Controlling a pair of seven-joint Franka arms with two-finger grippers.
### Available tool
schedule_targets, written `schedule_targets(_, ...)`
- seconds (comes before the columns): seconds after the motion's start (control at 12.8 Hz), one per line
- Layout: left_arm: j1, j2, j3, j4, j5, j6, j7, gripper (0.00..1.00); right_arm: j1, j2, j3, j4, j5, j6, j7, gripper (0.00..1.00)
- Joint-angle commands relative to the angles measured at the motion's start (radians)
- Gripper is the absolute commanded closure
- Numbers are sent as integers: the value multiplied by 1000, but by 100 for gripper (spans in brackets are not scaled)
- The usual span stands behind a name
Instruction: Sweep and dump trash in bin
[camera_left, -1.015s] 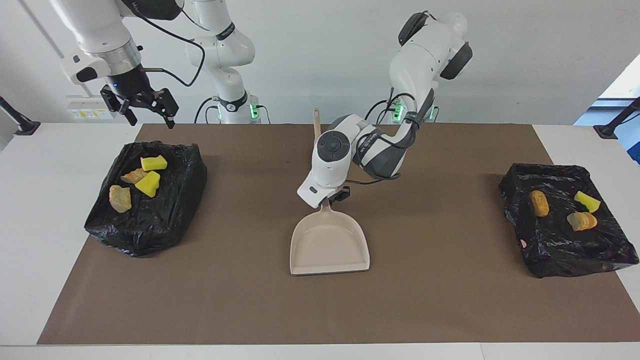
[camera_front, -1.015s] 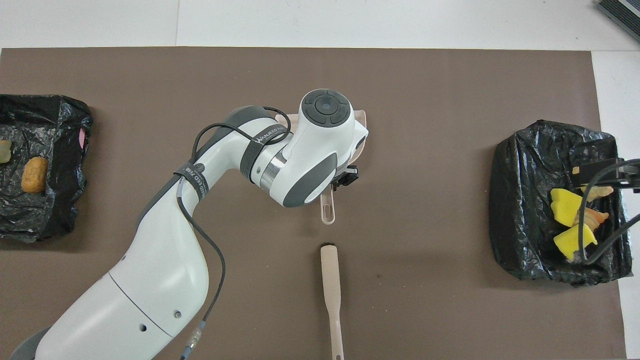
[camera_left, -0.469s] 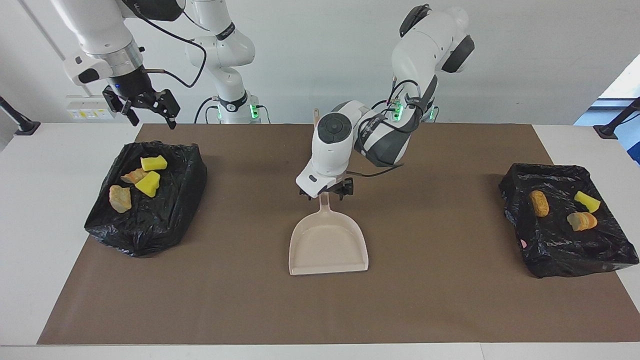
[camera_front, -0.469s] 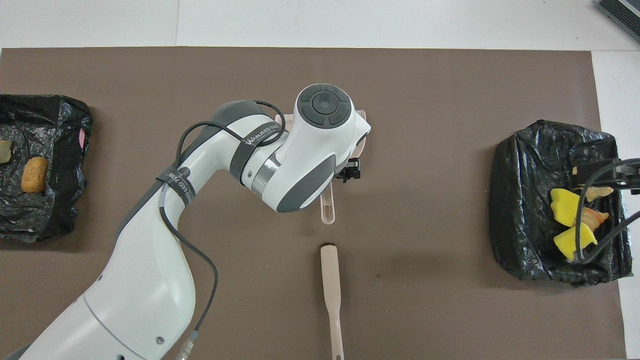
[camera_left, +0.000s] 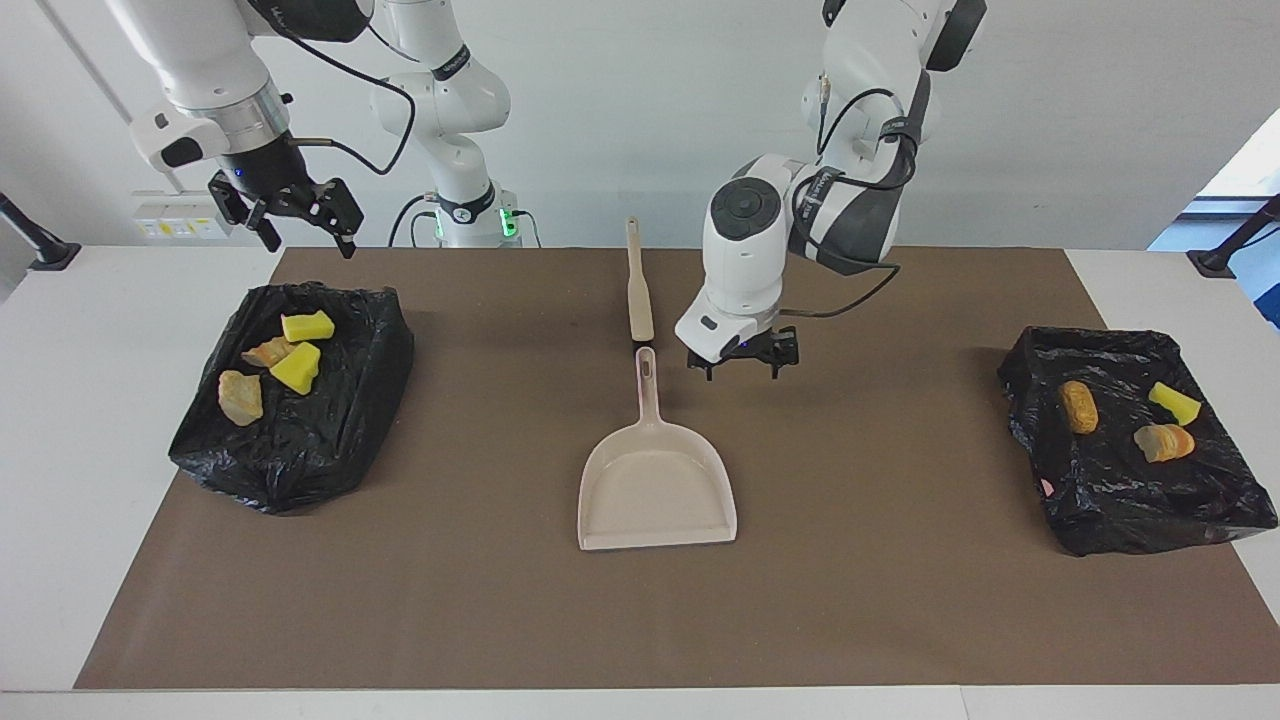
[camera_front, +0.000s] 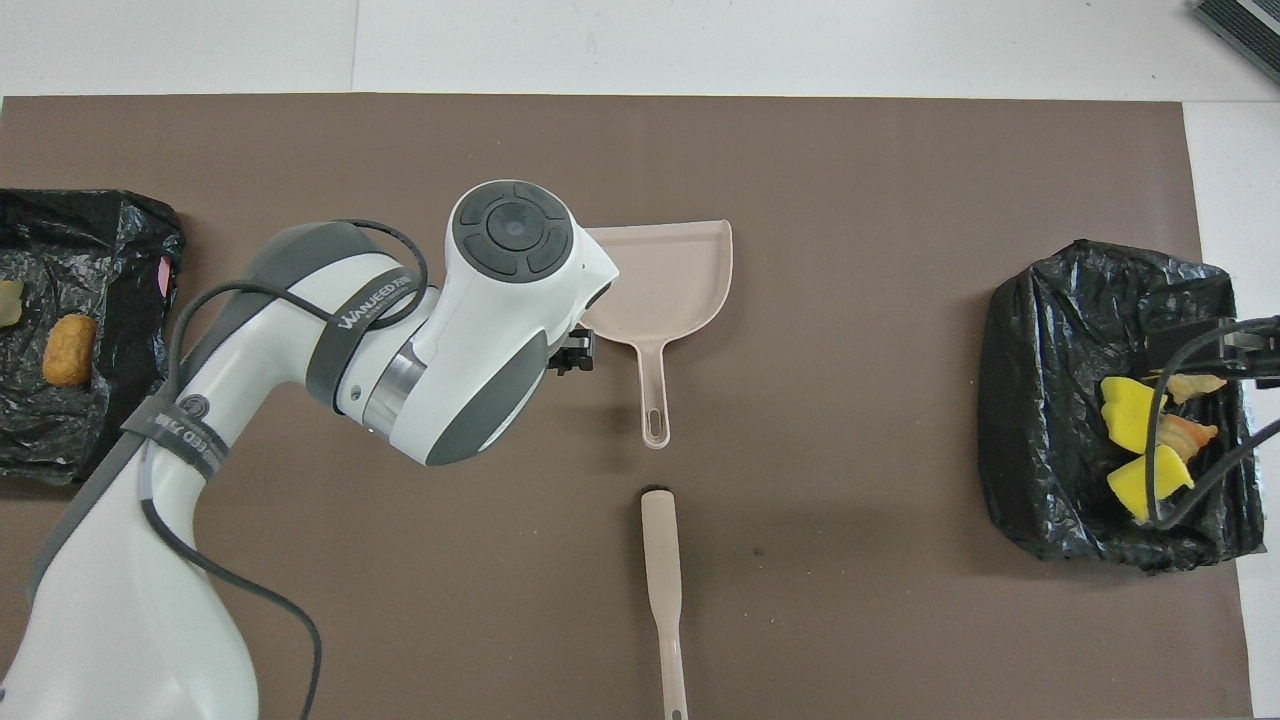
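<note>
The beige dustpan (camera_left: 655, 480) (camera_front: 665, 275) lies flat and empty mid-mat, its handle pointing toward the robots. My left gripper (camera_left: 742, 370) hovers open beside that handle, toward the left arm's end, holding nothing; in the overhead view only a black corner of the left gripper (camera_front: 575, 352) shows under the wrist. The trash sits in two black-lined bins: several yellow and brown pieces (camera_left: 296, 368) (camera_front: 1135, 420) in one bin (camera_left: 330, 440) (camera_front: 1050, 400), three pieces (camera_left: 1078, 405) (camera_front: 68, 350) in the other bin (camera_left: 1120, 500) (camera_front: 110, 400). My right gripper (camera_left: 305, 238) hangs open above the first bin.
A beige brush (camera_left: 638, 285) (camera_front: 662, 580) lies on the brown mat (camera_left: 900, 600) in line with the dustpan handle, nearer to the robots. The bins stand at the mat's two ends. White table shows around the mat.
My left gripper opened, let go of the dustpan handle, rose and swung toward the left arm's end. The dustpan stays flat on the mat. The right gripper barely moved.
</note>
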Motion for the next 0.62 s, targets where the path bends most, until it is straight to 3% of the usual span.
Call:
schedule_targets(0.0, 32, -113, 32, -130, -28, 22, 68, 0, 7, -11, 5, -10, 11, -7, -48, 0)
schedule_targets(0.23, 93, -211, 61, -184, -82, 19, 185, 0, 7, -10, 5, -7, 11, -2, -47, 0)
schedule_targets(0.55, 98, -331, 207, -183, -143, -79, 435, 0, 1, 1, 4, 2, 5, 4, -33, 0)
